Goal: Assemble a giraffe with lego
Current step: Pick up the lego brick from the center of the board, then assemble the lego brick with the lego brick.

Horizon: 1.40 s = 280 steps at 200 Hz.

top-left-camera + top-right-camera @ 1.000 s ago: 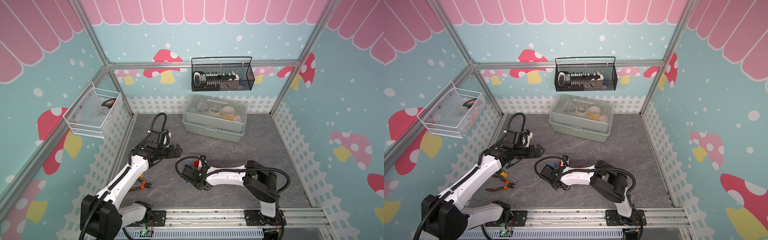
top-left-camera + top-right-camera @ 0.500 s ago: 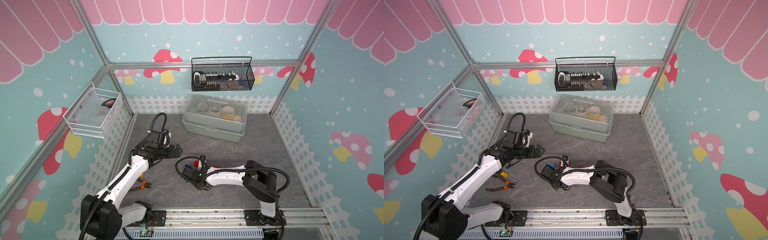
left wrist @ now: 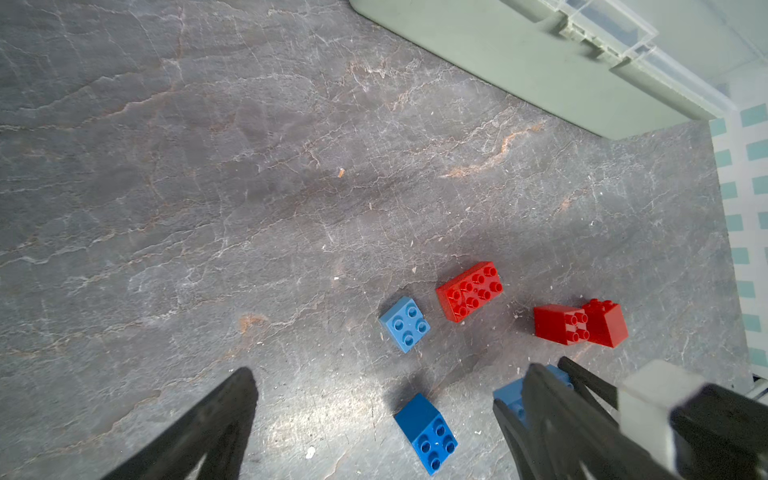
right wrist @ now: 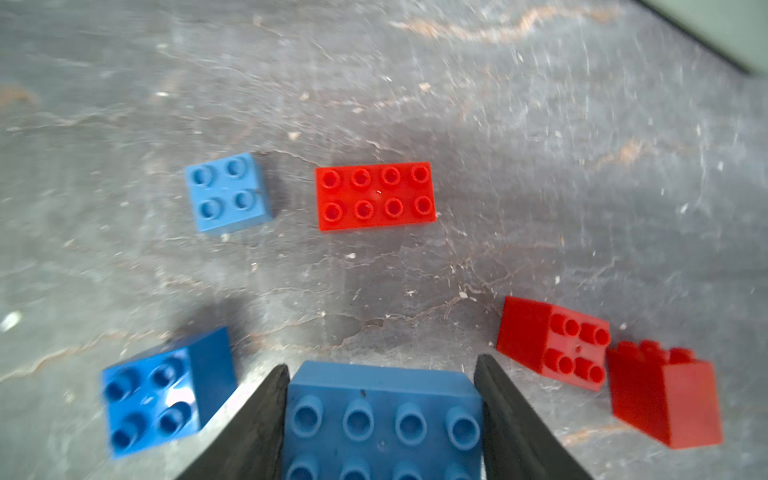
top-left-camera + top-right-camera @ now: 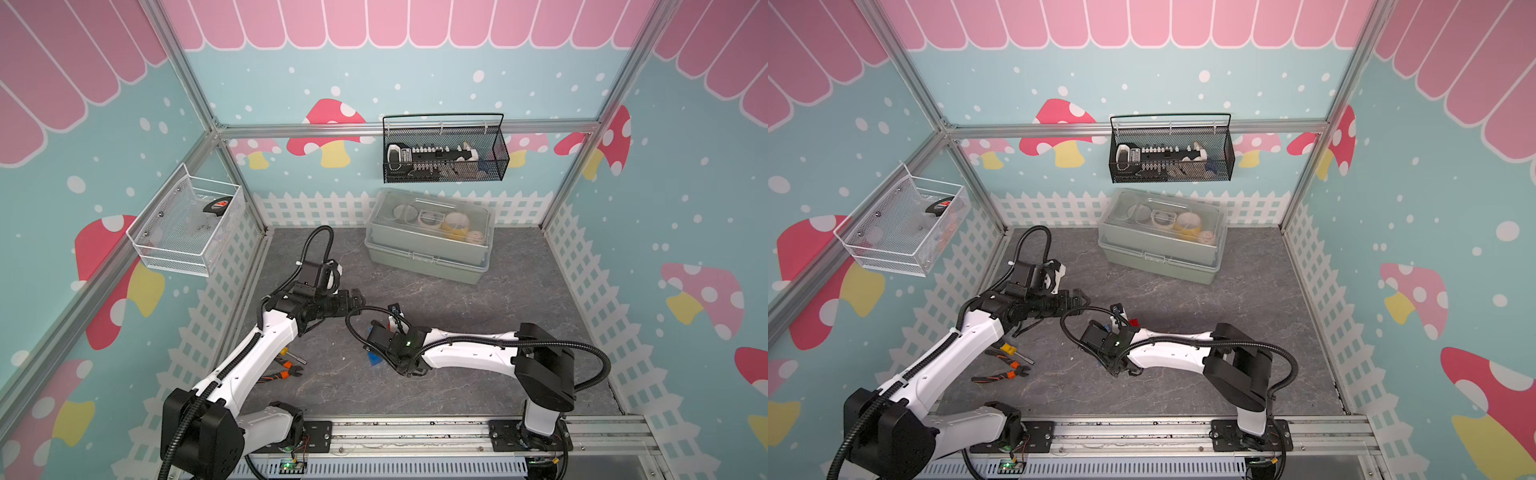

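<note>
The right tool [image 4: 380, 368] was closed on the long blue brick [image 4: 382, 415], jaws against its short ends, presumably for a square lift. The left tool [image 3: 388, 372] stood wide open, empty. Other lego [image 4: 375, 195] lay loose on the worktop [image 4: 540, 145].

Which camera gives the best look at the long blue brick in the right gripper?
The right wrist view: the long blue brick fills the foreground, studs up, between the fingers of the right gripper. The left wrist view shows only a corner of it, the rest hidden. In both top views it is hidden beneath the arm.
</note>
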### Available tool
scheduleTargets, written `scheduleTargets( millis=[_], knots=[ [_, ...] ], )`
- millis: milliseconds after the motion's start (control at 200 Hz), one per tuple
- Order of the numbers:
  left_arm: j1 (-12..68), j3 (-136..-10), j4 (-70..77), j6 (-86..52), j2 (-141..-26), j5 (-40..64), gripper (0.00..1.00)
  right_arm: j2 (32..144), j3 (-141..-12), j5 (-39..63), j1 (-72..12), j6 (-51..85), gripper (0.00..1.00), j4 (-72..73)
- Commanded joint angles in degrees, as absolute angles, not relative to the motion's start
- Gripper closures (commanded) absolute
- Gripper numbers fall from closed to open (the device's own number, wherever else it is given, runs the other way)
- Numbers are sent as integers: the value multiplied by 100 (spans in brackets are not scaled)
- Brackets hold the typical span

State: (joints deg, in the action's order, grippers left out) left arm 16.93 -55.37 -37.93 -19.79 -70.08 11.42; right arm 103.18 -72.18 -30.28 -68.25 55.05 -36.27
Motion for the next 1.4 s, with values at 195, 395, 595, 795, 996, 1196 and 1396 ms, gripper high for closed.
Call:
scheduleTargets(
  millis=[195,395,595,795,996,1196,1396],
  knots=[
    [1583,-5563,-3917,-2056,-6960,1142,1,10423,-7897,-2093,-6855,4145,51,-3686],
    [1480,-5563,-3941,-2080,-6978,1147,1,10800,-8306,-1795,-6925,3912,51,-3764],
    [1370,-5571,-3977,-2093,-6953,1100,1,11179,-8509,-1744,-6943,3926,52,-3799],
    [1362,-5575,-3974,-2087,-6925,1092,1,11318,-8560,-1835,-6943,3972,53,-3785],
    [1358,-5572,-3975,-2081,-6899,1108,1,11396,-8577,-1832,-6942,4040,54,-3762],
    [1358,-5568,-3974,-2078,-6908,1123,1,11455,-8594,-1888,-6917,4163,54,-3787],
    [1354,-5570,-3973,-2074,-6908,1141,1,11487,-8604,-1752,-6809,4297,54,-3848]
  ],
)
